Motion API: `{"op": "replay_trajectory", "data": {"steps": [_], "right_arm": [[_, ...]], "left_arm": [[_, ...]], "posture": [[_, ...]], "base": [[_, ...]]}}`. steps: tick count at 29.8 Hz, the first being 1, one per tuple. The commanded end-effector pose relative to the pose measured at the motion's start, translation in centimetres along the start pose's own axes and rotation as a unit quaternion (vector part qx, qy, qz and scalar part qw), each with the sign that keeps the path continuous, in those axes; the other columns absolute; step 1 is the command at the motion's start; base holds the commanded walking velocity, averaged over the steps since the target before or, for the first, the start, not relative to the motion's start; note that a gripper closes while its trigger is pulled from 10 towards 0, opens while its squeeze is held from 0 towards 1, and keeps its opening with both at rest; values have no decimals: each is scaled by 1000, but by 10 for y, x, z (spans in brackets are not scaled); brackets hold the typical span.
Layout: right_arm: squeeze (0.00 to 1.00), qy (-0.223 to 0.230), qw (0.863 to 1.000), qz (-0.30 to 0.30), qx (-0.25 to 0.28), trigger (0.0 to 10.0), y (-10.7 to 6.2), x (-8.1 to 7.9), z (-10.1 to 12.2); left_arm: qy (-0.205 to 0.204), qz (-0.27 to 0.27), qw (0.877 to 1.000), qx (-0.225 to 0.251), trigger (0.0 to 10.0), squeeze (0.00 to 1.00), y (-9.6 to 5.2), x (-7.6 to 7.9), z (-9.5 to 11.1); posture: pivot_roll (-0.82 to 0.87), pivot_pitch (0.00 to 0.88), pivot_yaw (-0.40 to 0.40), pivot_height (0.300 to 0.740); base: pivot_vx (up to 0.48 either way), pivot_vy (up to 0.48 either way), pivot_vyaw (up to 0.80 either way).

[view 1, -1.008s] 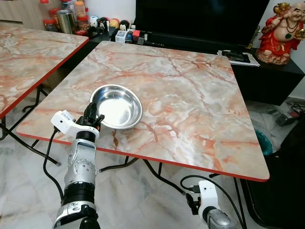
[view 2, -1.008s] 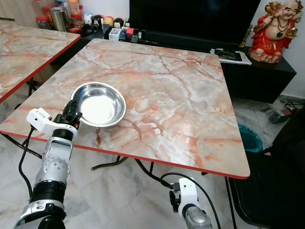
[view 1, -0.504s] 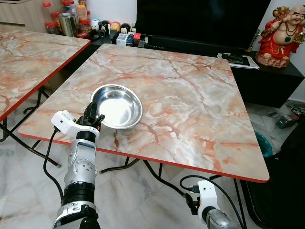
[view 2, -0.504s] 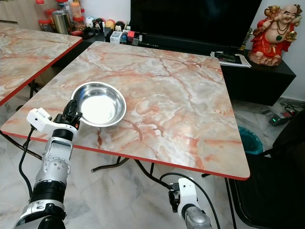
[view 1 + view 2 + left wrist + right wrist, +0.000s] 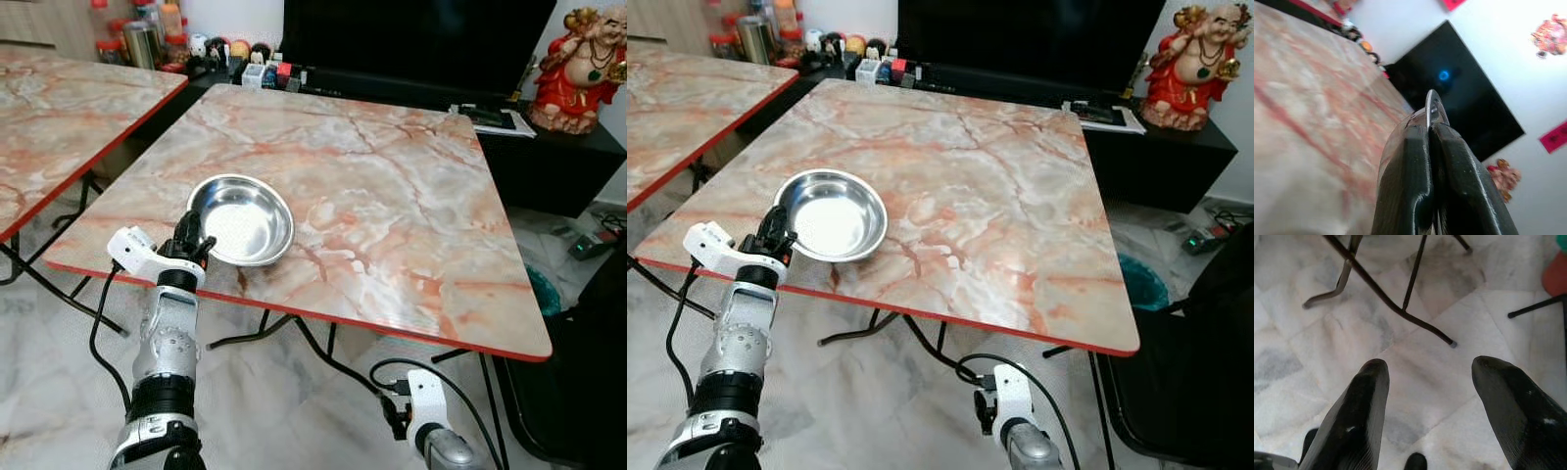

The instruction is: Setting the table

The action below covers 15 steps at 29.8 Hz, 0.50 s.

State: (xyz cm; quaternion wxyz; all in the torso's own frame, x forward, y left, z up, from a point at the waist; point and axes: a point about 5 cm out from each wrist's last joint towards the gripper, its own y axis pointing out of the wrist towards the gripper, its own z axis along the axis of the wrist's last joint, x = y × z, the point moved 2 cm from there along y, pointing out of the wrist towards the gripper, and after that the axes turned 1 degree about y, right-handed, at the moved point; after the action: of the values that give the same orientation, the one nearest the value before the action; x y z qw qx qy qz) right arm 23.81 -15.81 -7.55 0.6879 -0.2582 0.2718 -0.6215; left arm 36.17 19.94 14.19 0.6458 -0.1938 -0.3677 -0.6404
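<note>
Nothing has shifted since a second ago, bowl (image 5: 241, 219) near the desk's (image 5: 392, 196) front-left corner | my left end effector (image 5: 193, 238) clamped on its near rim (wrist view: thin metal edge between closed fingers (image 5: 1405, 191)) | left arm reaches upward | right end effector (image 5: 1432, 406) fingers apart, hanging over floor (image 5: 1400, 352).

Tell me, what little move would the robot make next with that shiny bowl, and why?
Probably keep the left gripper closed and lower the bowl to the table. Its fingers are pinched on the near rim of the steel bowl, which already seems to rest flat on the marble table, so letting go would finish the placement. The right gripper hangs open below.
</note>
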Motion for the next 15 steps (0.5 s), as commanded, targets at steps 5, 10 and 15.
{"op": "replay_trajectory", "data": {"steps": [5, 10, 15], "right_arm": [[0, 4, 1000, -7, 1, 10000, 0, 4, 0], [0, 3, 1000, -9, 3, 10000, 0, 3, 1], [0, 3, 1000, -9, 4, 10000, 0, 2, 2]], "left_arm": [[-2, -15, 1000, -4, 10000, 0, 2, 9, -1], [6, -15, 1000, -4, 10000, 0, 3, 9, -1], [7, -15, 1000, -4, 10000, 0, 4, 9, 0]], "posture": [[93, 0, -65, 740], [90, 0, -61, 740], [91, 0, -60, 740]], "base": [[0, 346, -526], [0, 51, 0], [0, 0, 0]]}}
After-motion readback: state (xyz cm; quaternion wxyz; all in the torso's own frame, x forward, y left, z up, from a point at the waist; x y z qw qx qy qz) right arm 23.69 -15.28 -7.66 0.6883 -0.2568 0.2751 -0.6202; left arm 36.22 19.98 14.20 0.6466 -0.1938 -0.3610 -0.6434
